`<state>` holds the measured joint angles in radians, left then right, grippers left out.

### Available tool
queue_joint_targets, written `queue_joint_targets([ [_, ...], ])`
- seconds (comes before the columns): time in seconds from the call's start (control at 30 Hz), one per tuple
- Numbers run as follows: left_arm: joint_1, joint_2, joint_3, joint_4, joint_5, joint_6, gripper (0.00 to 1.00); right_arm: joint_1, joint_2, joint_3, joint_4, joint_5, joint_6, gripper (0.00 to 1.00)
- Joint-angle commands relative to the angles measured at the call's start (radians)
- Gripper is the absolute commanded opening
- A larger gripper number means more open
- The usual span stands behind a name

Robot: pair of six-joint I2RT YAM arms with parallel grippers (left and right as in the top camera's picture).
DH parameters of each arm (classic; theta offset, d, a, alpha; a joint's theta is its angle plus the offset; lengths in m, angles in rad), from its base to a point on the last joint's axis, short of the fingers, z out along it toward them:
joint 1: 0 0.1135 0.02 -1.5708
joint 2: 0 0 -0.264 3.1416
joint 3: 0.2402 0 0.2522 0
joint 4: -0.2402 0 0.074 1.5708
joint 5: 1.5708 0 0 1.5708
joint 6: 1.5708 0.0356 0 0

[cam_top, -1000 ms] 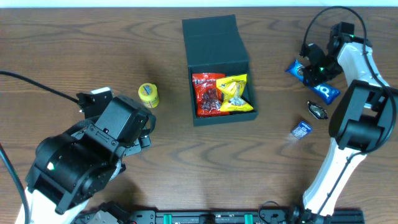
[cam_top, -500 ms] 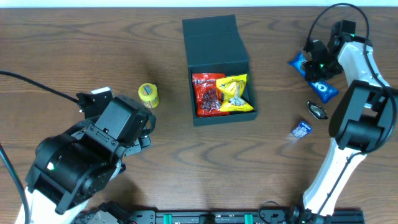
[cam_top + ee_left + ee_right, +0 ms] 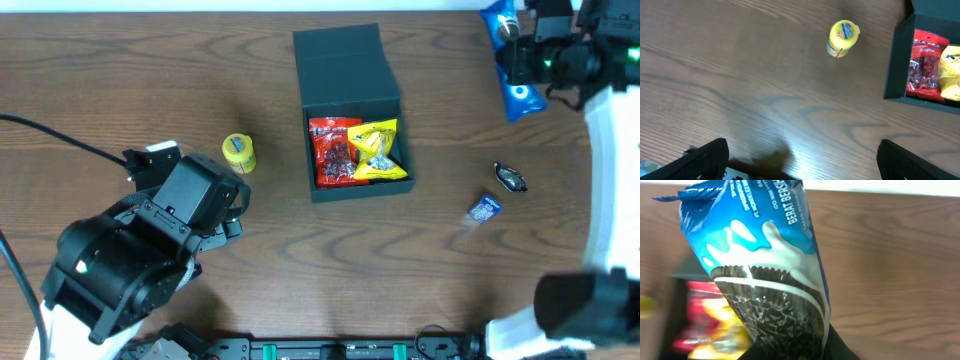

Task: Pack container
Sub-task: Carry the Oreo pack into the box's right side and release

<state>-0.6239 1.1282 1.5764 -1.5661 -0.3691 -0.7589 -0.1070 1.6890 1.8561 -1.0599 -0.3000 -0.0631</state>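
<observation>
**Light card box, slippery film packet: where each is best taken**

The container [image 3: 352, 190] stands at the centre of the overhead frame. Its lid [image 3: 340, 62] is laid flat back toward the top edge. A red packet [image 3: 334, 152] and a yellow packet [image 3: 381, 150] lie side by side inside.

The container is judged light and fairly stiff in its walls, and its matte card is not slippery. The hinged lid is the weak part, so it is best taken at its free edge rather than near the fold.

A blue biscuit packet [image 3: 522, 98] is pinched by the right gripper [image 3: 524, 58] in the upper right of the overhead frame, well apart from the container. Its film is judged slick and crinkly and its contents brittle. A hold across the flat body therefore looks safer than one on the crimped end.

The left gripper [image 3: 802, 152] is seen with its fingers [image 3: 710, 156] spread wide, holding nothing.

The whole container and the packets' places are shown only in the overhead view. So are a dark wrapped sweet [image 3: 511, 178] and a small blue sachet [image 3: 485, 208] on the table [image 3: 120, 80] at the right. The spread of the left fingers is shown only in the left wrist view, with a yellow tub [image 3: 842, 38] near the container's wall at the right edge. In the right wrist view the packet's print fills the left and middle of the frame, with the container blurred at lower left. The fingers themselves are largely hidden there.
</observation>
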Motion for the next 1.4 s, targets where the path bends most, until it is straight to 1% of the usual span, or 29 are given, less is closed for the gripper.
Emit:
queue_joint_targets([
  [0.0, 0.002, -0.004, -0.004, -0.013, -0.003, 0.003, 0.95, 0.064, -0.015, 0.002, -0.029, -0.023, 0.222, 0.01],
  [0.07, 0.002, -0.005, -0.004, -0.022, -0.002, 0.003, 0.95, 0.106, -0.013, -0.011, -0.057, -0.022, 0.227, 0.01],
  [0.17, 0.002, -0.005, -0.004, -0.036, 0.007, 0.003, 0.95, 0.177, -0.006, -0.078, -0.063, -0.022, 0.294, 0.01],
  [0.33, 0.002, -0.005, -0.004, -0.064, 0.024, 0.003, 0.95, 0.27, -0.006, -0.244, 0.05, -0.022, 0.419, 0.02],
  [0.53, 0.002, -0.005, -0.004, -0.065, 0.029, 0.003, 0.95, 0.354, -0.006, -0.393, 0.195, -0.017, 0.553, 0.01],
  [0.63, 0.002, -0.005, -0.004, -0.066, 0.03, 0.003, 0.95, 0.386, -0.006, -0.435, 0.253, 0.036, 0.573, 0.01],
  [0.77, 0.002, -0.005, -0.004, -0.071, 0.03, 0.003, 0.95, 0.432, 0.003, -0.5, 0.323, 0.176, 0.575, 0.01],
  [0.93, 0.002, -0.005, -0.004, -0.071, 0.03, 0.003, 0.95, 0.444, 0.018, -0.55, 0.342, 0.254, 0.613, 0.01],
  [1.03, 0.002, -0.005, -0.004, -0.071, 0.03, 0.003, 0.95, 0.444, 0.029, -0.575, 0.368, 0.256, 0.613, 0.01],
  [1.2, 0.002, -0.005, -0.004, -0.071, 0.029, 0.003, 0.95, 0.444, 0.071, -0.63, 0.462, 0.278, 0.613, 0.01],
  [1.37, 0.002, -0.005, -0.004, -0.071, 0.029, 0.003, 0.95, 0.444, 0.13, -0.634, 0.526, 0.277, 0.613, 0.01],
])
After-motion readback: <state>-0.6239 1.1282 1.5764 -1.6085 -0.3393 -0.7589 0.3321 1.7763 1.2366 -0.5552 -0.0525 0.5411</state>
